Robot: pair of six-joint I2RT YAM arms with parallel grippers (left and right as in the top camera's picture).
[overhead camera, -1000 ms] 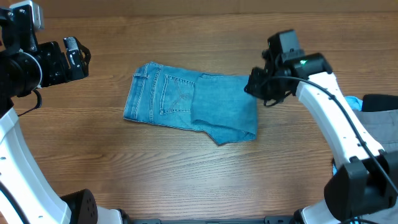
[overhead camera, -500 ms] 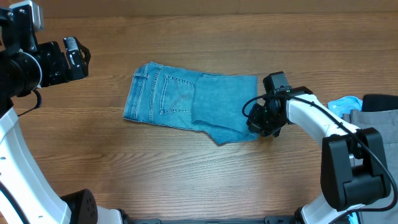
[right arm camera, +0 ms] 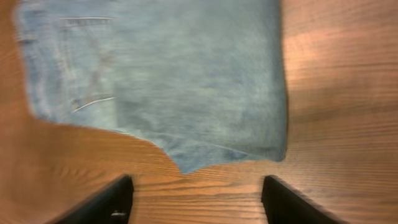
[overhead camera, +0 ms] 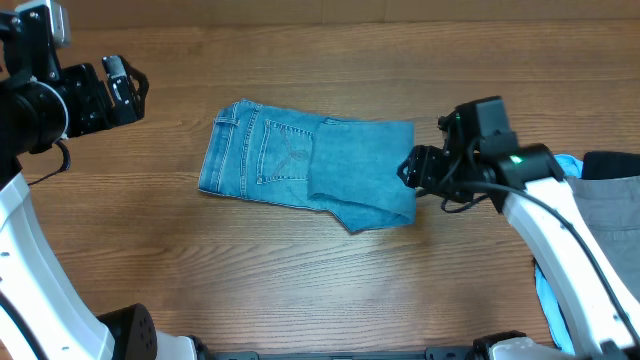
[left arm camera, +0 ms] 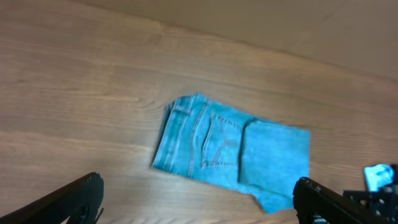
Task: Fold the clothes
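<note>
The clothes, a pair of faded light blue jeans [overhead camera: 310, 170], lie folded into a compact rectangle in the middle of the table, back pocket up on the left half. My right gripper [overhead camera: 412, 168] hovers just off their right edge, open, with nothing between its fingers. In the right wrist view the jeans [right arm camera: 168, 81] fill the top, and the right gripper [right arm camera: 196, 186] stands over bare wood below their corner. My left gripper [overhead camera: 125, 85] is raised at the far left, open and empty. From the left wrist, the jeans [left arm camera: 233, 149] lie beyond the left gripper [left arm camera: 198, 186].
Grey trousers [overhead camera: 610, 190] lie at the right edge of the table, with a pale-blue cloth [overhead camera: 565, 165] beside them. The wooden table [overhead camera: 300, 270] is bare around the jeans. The right arm [overhead camera: 560, 230] reaches in from the lower right.
The right gripper, shut at the jeans' right edge a second ago, dipped to their lower right corner, then drew back to the right and opened. The left arm has not moved.
</note>
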